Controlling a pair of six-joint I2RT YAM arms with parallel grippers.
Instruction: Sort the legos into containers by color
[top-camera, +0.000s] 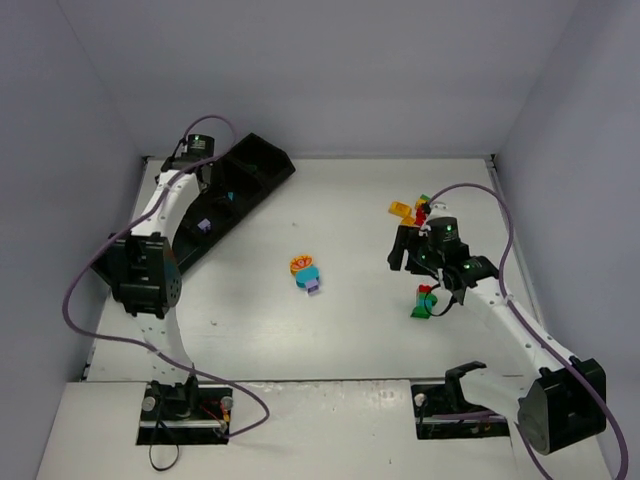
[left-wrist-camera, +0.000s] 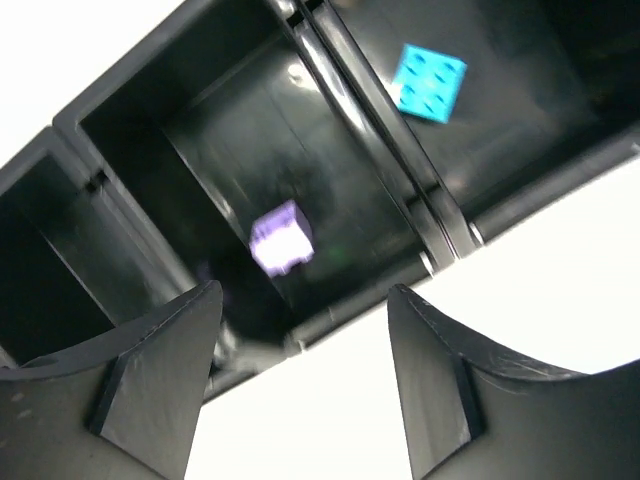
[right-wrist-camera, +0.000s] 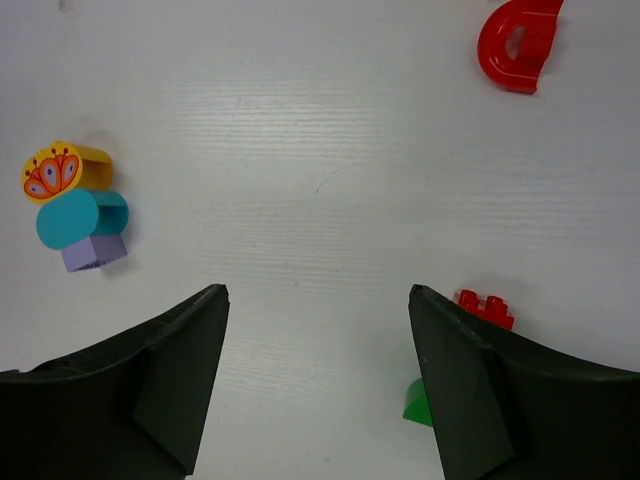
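White table (top-camera: 350, 340); plain grey walls (top-camera: 330, 70) enclosing three sides; even light.

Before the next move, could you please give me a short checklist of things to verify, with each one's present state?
1. Is the left end effector open and empty: ok.
2. Is the lilac brick inside a compartment of the tray: ok.
3. Is the teal brick apart, in the neighbouring compartment: ok.
4. Is the right end effector open and empty: ok.
5. Is the orange-teal-lilac stack split by colour: not ok, joined, on the table.
6. Contents of the other compartments: cannot tell.
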